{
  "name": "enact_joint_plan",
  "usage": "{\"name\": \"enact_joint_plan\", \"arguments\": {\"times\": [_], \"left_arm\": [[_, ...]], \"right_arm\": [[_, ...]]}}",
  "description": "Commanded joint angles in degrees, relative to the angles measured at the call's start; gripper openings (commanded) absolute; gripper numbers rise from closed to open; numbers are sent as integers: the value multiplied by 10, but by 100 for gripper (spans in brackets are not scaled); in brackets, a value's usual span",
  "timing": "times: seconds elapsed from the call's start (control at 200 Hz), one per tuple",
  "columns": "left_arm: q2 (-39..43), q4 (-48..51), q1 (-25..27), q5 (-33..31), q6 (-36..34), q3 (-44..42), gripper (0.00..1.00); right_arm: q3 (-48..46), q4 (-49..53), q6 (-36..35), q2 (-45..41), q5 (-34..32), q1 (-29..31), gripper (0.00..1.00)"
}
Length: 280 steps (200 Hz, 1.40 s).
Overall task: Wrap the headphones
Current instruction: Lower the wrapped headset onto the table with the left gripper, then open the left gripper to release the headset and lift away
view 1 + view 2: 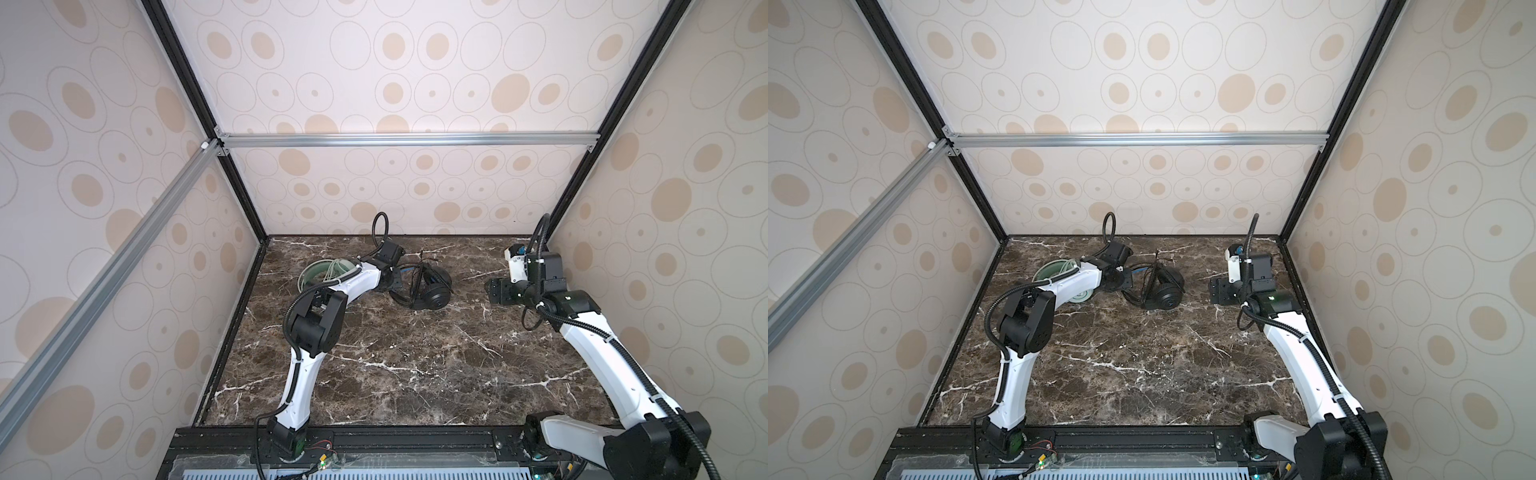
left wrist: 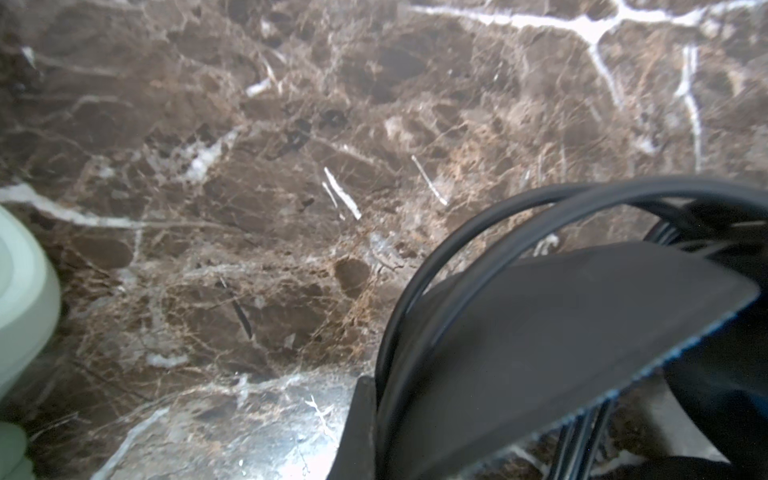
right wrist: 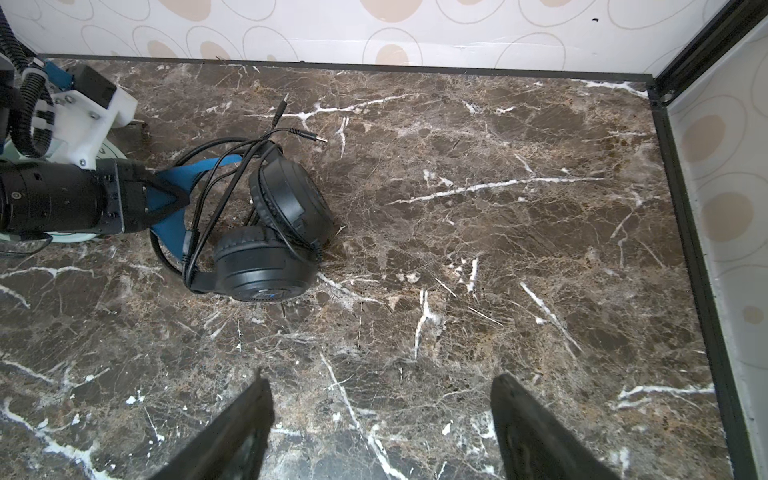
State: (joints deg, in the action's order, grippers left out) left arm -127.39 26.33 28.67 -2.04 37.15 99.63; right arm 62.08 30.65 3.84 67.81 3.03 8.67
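- Left gripper (image 3: 172, 203) is pinched shut on the blue band (image 3: 195, 172) of the black headset (image 3: 262, 266). Seen from the right wrist, its jaws meet at the band's bend.
- From the left wrist, that band (image 2: 561, 332) lies beside one dark finger (image 2: 357, 419), with black hoops arching over it. This view is blurred.
- Right gripper (image 3: 380, 376) stands spread wide, with only bare table (image 3: 498, 249) between its fingers (image 3: 249, 415). It grips nothing.
- In both top views the right gripper (image 1: 494, 291) hangs near the right wall (image 1: 665, 270). It points down at the table and is well apart from the black headset.
- Black headset (image 1: 434, 295) lies in the far middle of the table, near the back wall (image 1: 415, 199). One cup rests low on the marble, and the other is tilted and leans against it.
- Cable (image 3: 232, 183), black, runs in loose loops over band and cups. Two plugs (image 3: 309, 136) lie on the table just beyond the headset, toward the back wall.
- Green headset (image 1: 309, 276) lies just left of the black one, at the far left of the table, partly under the left arm (image 1: 357, 282).
- Pale strands (image 1: 332, 266) cross its hoop. How tightly they are wound I cannot tell.
- In a top view one green cup (image 1: 1081, 296) shows below that arm, close to the left gripper (image 1: 1125, 282).
- At the edge of the left wrist view a pale green cup (image 2: 20, 299) sits close by, out of focus.
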Motion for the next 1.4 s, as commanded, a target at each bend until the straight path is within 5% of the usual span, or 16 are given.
{"name": "enact_joint_plan", "arguments": {"times": [0.0,0.455,0.915,1.396], "left_arm": [[3,-10,-3,-5,24,30,15],[1,-3,-5,-16,15,29,38],[11,-2,-9,-17,3,34,45],[172,-68,11,-18,-99,-61,79]], "right_arm": [[-2,-7,4,3,6,2,84],[9,-15,-2,8,-5,3,84],[17,-14,-6,10,-15,2,85],[-12,-36,-4,-11,-43,2,100]]}}
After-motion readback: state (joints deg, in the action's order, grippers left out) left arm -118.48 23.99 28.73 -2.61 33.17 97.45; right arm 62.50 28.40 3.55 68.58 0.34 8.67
